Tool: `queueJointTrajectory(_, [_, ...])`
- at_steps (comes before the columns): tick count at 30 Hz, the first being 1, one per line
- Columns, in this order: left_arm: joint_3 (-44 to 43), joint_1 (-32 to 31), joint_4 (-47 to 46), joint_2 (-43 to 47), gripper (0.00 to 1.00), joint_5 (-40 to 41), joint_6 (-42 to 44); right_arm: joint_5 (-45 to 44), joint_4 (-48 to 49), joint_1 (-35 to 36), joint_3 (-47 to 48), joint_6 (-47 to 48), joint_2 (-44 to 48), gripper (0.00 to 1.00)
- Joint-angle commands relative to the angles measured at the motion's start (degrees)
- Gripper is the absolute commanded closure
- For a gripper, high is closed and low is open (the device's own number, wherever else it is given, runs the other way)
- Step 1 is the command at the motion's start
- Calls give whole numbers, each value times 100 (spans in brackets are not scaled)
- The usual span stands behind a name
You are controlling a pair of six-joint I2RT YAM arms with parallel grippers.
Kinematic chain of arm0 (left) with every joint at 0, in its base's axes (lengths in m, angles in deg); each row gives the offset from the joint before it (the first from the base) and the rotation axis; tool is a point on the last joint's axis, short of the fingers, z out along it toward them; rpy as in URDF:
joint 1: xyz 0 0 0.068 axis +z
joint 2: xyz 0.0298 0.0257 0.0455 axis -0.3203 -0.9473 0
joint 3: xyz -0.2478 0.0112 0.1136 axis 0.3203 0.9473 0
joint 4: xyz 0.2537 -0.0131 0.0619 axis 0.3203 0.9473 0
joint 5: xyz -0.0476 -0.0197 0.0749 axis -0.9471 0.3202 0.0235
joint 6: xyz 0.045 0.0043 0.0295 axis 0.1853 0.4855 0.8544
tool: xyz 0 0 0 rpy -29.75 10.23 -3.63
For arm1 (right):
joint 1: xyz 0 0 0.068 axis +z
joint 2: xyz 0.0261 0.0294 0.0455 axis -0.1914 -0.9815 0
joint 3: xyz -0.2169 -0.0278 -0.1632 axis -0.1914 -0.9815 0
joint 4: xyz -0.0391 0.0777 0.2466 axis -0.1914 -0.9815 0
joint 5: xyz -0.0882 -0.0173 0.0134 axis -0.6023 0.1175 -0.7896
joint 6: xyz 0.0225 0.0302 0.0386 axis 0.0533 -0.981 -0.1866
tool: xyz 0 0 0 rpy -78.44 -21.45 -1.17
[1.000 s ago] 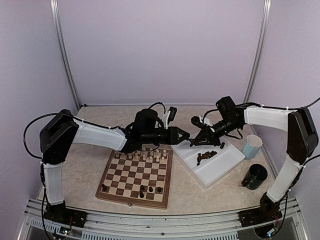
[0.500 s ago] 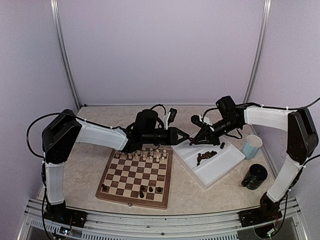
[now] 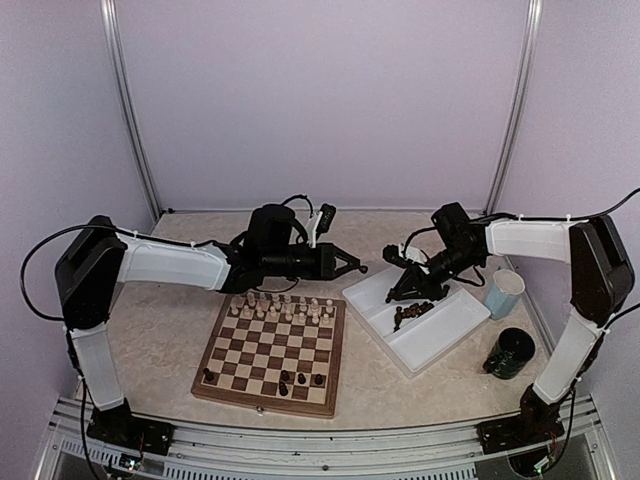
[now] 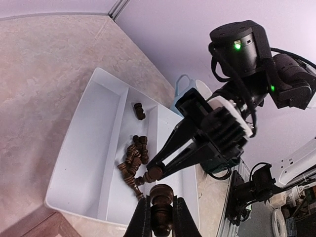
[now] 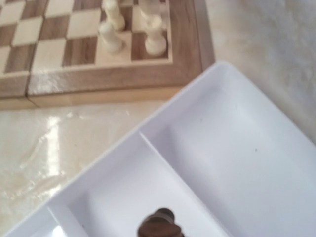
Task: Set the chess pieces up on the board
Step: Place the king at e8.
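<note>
My left gripper (image 3: 354, 268) hovers between the board's far right corner and the tray, shut on a dark chess piece (image 4: 161, 210). My right gripper (image 3: 396, 291) is over the white tray's middle compartment. In the left wrist view its tips (image 4: 154, 171) are closed on another dark piece, which also shows at the bottom of the right wrist view (image 5: 158, 228). The board (image 3: 232, 385) carries cream pieces (image 3: 282, 308) on its far rows and several dark pieces (image 3: 300, 379) on its near row. More dark pieces (image 3: 411, 312) lie piled in the tray.
The white divided tray (image 3: 452, 330) lies right of the board. A pale blue cup (image 3: 503, 292) and a black cup (image 3: 510, 352) stand at the far right. The board's rim (image 5: 98, 79) is close to the tray's left edge.
My left arm has drawn back to the left with its dark piece. The two grippers now stand further apart. My right gripper has dipped slightly over the tray.
</note>
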Motion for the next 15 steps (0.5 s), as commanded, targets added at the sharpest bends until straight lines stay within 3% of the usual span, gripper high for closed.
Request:
queueJointTrajectory(1, [138,37,1234,854,100,296,757,-348,-91,-42,-8,96,-222,96])
queueJointTrajectory(10, [9,-20,5523,2621,100,1872,1796,-570,-223,-43,44,222,-470,96])
queueJointTrajectory(15, [141,-169,6694,3016,100,2278,1630,-639,-232,-42,15,261,-453,96])
